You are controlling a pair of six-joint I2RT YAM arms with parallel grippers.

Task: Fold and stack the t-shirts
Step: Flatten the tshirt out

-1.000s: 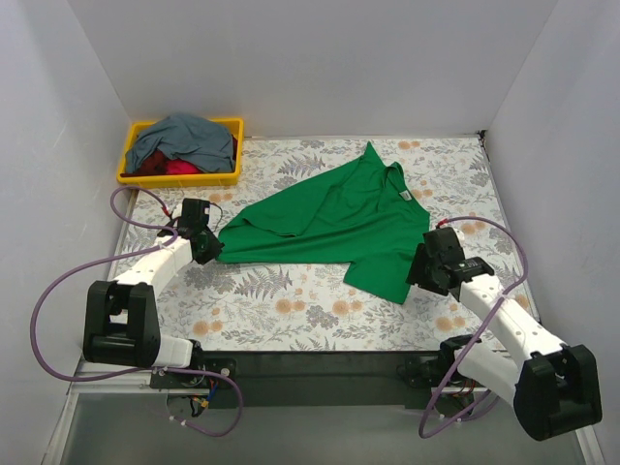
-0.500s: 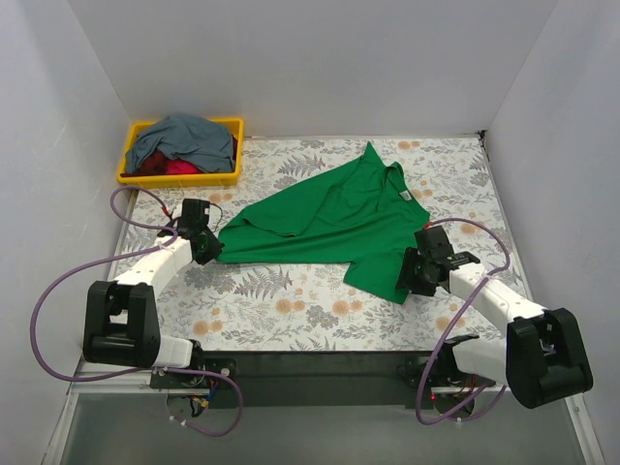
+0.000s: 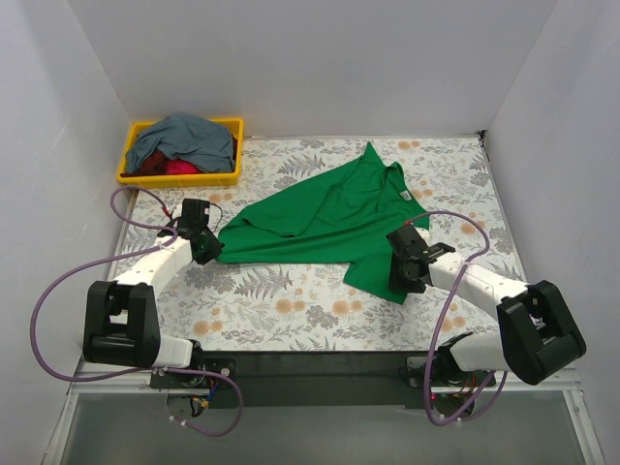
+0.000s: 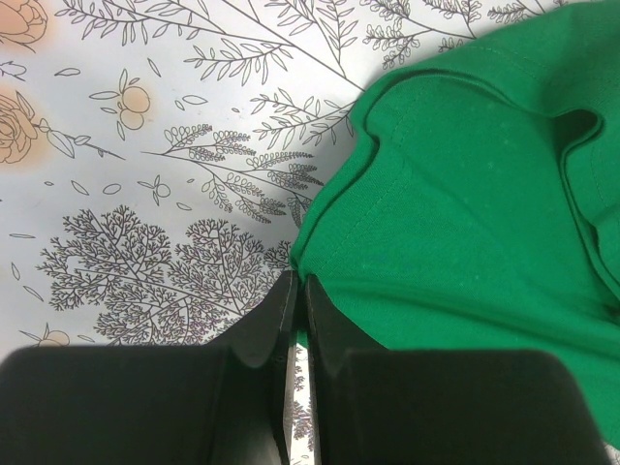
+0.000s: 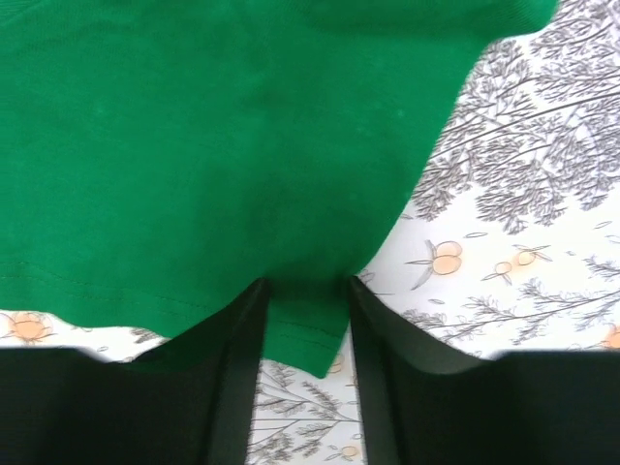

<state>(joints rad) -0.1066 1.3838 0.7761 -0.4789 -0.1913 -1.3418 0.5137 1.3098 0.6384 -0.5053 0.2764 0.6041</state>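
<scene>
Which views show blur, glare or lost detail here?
Top external: even, soft light, no glare, green t-shirt sharp. Left wrist: shirt seams and floral table cover crisp, left gripper a near-black shape without detail. Right wrist: the cloth slightly soft, right gripper likewise black.

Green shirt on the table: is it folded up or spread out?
Spread out, not folded. The bright green cloth t-shirt lies rumpled across the flowery table, with loose creases near its left edge.

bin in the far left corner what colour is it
The bin is yellow, seen best in the top external view.
</scene>
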